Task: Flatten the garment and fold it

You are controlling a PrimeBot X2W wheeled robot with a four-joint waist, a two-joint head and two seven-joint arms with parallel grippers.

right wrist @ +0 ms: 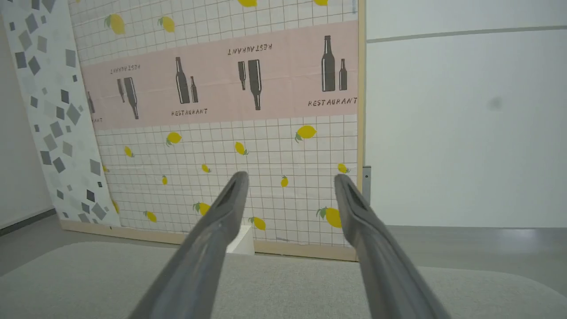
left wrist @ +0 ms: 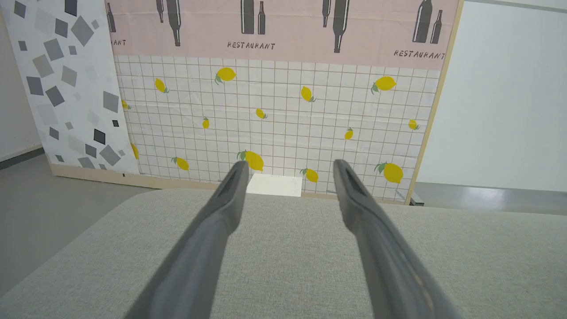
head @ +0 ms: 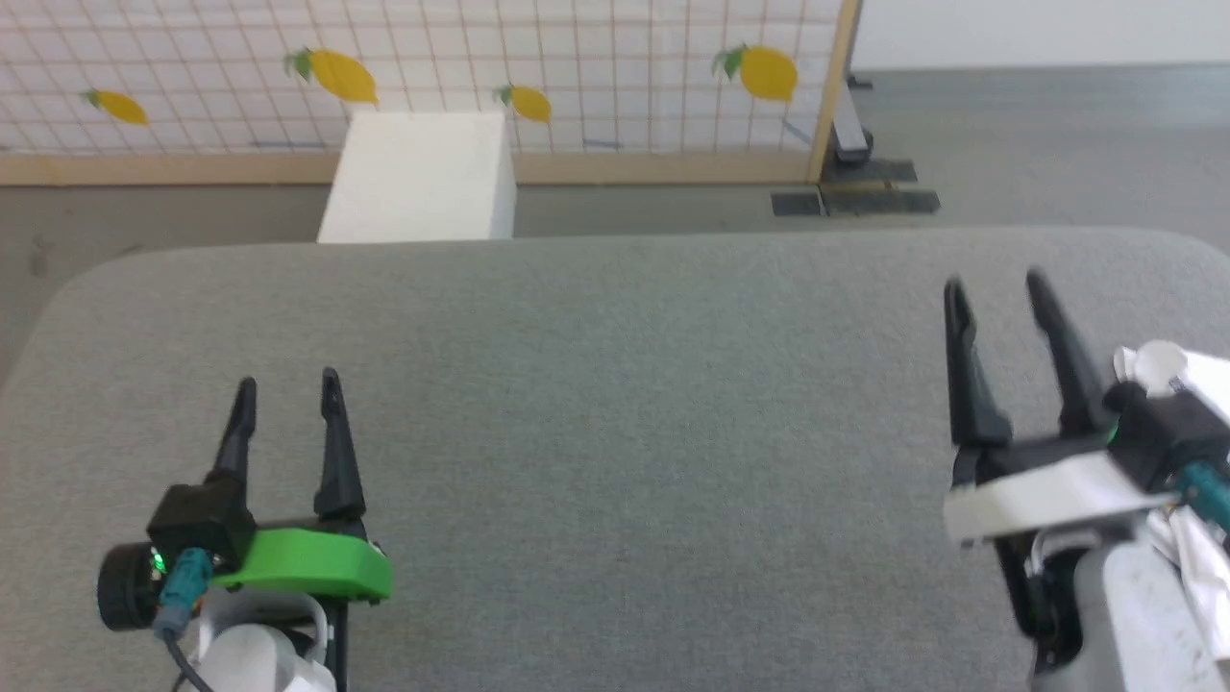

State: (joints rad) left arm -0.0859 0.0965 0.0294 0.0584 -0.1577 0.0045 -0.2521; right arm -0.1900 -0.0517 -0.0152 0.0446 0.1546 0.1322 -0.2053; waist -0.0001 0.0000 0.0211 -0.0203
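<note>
Left gripper [head: 288, 381] and right gripper [head: 995, 279]: fingers spread, nothing between them, over the grey padded table [head: 615, 432]. The garment [head: 1201, 562] is bunched just beside the right gripper's wrist, on its outer side.

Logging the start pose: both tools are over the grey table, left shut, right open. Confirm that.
Wrong on one count: the left tool is open, fingers spread with nothing between them, as the left wrist view shows. The rest stands: both tools are over the grey table, and the right tool is open.
</note>
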